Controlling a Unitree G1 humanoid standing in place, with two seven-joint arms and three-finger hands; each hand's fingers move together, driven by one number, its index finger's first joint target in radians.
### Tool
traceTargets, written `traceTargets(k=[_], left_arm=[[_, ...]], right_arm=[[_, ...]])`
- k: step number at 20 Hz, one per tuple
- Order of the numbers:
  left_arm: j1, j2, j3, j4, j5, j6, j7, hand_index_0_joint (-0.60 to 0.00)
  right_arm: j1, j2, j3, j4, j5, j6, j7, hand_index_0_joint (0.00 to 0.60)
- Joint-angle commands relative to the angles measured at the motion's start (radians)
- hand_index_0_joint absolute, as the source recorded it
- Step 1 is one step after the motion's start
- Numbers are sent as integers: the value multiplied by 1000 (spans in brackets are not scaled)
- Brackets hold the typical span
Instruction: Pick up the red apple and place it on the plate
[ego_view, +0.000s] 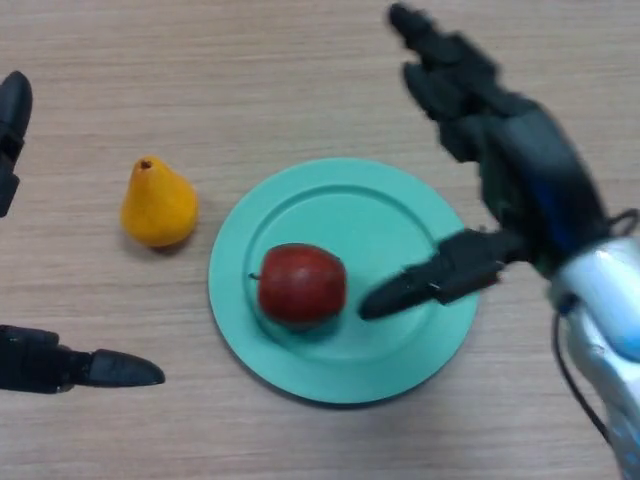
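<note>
Apple (301, 284): sat on plate (400, 215), unlabelled. Pear (157, 204): left of plate. My right hand (500, 150): spread wide over plate. My left hand (60, 365): open, left of plate.

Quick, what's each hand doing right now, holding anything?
Left hand: open, holding nothing, at the view's left edge.
Right hand: open, holding nothing, above the plate; red apple lies on it.

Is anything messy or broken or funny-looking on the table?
Nothing stands out. The red apple sits whole on the green plate, the yellow pear stands beside it on the table, and nothing is spilled.
</note>
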Motion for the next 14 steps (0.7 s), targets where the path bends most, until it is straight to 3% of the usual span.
traceTargets(k=[1, 7, 14], left_arm=[[-22, 40, 15, -66, -7, -62, 24, 0], [-33, 46, 3, -55, 2, -75, 19, 0], [3, 29, 7, -31, 18, -106, -12, 0]], right_arm=[[80, 0, -55, -118, 46, -125, 34, 0], [278, -1, -62, -224, 127, -280, -53, 0], [307, -13, -58, -298, 182, -225, -81, 0]])
